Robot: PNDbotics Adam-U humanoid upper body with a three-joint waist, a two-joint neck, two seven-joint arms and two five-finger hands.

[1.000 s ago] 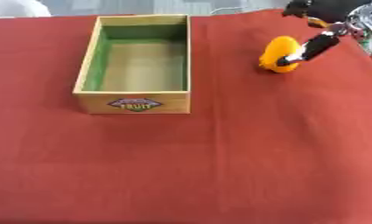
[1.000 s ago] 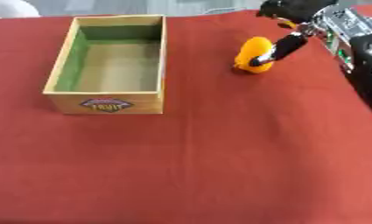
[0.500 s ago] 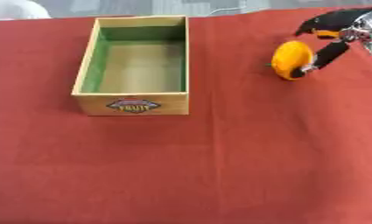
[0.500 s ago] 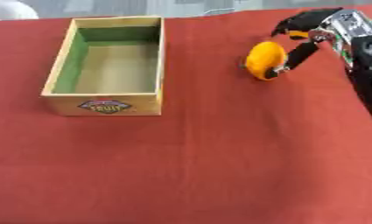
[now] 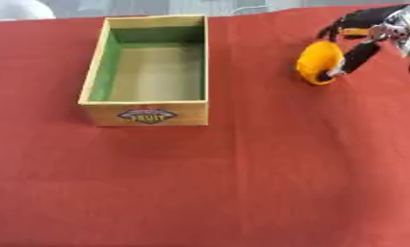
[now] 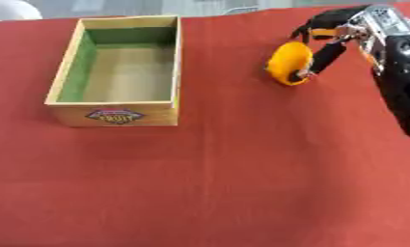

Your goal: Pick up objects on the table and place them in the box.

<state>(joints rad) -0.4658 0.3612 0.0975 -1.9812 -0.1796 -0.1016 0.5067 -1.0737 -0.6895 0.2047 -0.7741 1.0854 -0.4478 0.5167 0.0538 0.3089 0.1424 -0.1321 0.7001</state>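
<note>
An orange-yellow fruit-shaped object [image 5: 318, 62] rests on the red cloth at the upper right, and my right hand [image 6: 326, 41] is open against it, fingers curled over its top and thumb along its right side. The wooden box [image 5: 149, 108], green inside with a "FRUIT" label on its front, stands at the upper left with nothing in it. The fruit is to the right of the box, about a box width away. My left hand shows in neither view.
A red cloth [image 5: 241, 183] covers the whole table. My right forearm [image 6: 402, 82] runs down the right edge. Something white [image 5: 18, 9] lies beyond the far left corner.
My right hand has moved slightly lower at the fruit, which still rests on the cloth. The box has not moved.
</note>
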